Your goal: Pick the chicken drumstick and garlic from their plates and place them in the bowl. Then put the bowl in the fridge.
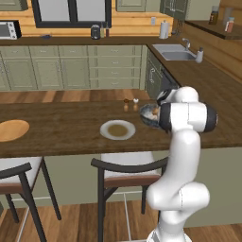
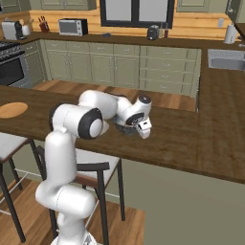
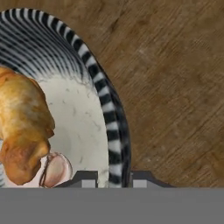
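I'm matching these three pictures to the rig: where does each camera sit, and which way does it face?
Left base view: behind the arm's left, facing the wooden counter and pale brown-centred plate; white arm lower right.
Right base view: behind its right, facing the same counter; arm lower left, claw at the bowl.
Hand view: looking down along the claw into the striped-rim bowl holding the golden-brown chicken drumstick and whitish garlic bulb.
Both base views share the orange-tan wooden plate.

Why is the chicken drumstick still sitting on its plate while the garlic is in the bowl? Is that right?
Not quite. The chicken drumstick is in the bowl too, lying right beside the garlic. The hand view shows both inside it, and the grey-white plate has no food on it.
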Robot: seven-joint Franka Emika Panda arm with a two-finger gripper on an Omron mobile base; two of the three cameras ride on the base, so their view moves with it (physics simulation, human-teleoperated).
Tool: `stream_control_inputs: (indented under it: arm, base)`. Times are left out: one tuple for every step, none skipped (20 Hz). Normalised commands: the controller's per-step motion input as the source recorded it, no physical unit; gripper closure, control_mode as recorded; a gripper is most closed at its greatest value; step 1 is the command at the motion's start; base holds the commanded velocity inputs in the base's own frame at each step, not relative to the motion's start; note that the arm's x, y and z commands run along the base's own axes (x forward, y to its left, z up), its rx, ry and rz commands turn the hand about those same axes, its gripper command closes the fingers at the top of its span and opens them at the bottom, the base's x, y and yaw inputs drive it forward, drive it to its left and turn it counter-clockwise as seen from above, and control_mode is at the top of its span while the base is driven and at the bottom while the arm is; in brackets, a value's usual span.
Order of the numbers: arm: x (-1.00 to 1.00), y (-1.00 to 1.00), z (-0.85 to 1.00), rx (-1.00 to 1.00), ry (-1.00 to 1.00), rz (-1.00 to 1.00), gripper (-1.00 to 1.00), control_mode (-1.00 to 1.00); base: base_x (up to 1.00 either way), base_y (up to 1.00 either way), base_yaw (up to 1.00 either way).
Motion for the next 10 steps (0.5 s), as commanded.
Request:
stream_control_inputs:
  arm:
    - [-1.0,-0.11,0.49,0.0,-0.13,-0.21,1.0,-1.0]
    - [-1.0,-0.24,0.59,0.0,-0.2,-0.12,1.0,-1.0]
    - [-1.0,-0.09,0.64,0.0,-0.2,-0.09,1.0,-1.0]
    - [-1.0,0.0,0.72,0.0,-0.2,-0.02,1.0,-1.0]
    - [-1.0,-0.09,0.74,0.0,-0.23,0.0,1.0,-1.0]
    - [-1.0,-0.01,0.8,0.0,-0.23,0.0,1.0,-1.0]
    - [-1.0,-0.01,0.75,0.0,-0.17,0.0,1.0,-1.0]
    - [-1.0,0.0,0.66,0.0,-0.05,0.0,1.0,-1.0]
    - [-1.0,0.0,0.71,0.0,0.0,0.0,1.0,-1.0]
    - [-1.0,0.0,0.76,0.0,0.0,0.0,1.0,-1.0]
  base:
    - [0.0,0.0,0.0]
    - [0.0,0.0,0.0]
    - [0.0,0.0,0.0]
    - [0.0,0.0,0.0]
    - [0.0,0.0,0.0]
    - [0.0,0.0,0.0]
    - [0.0,0.0,0.0]
    - [0.0,0.0,0.0]
    - [0.0,0.0,0.0]
    - [0.0,0.0,0.0]
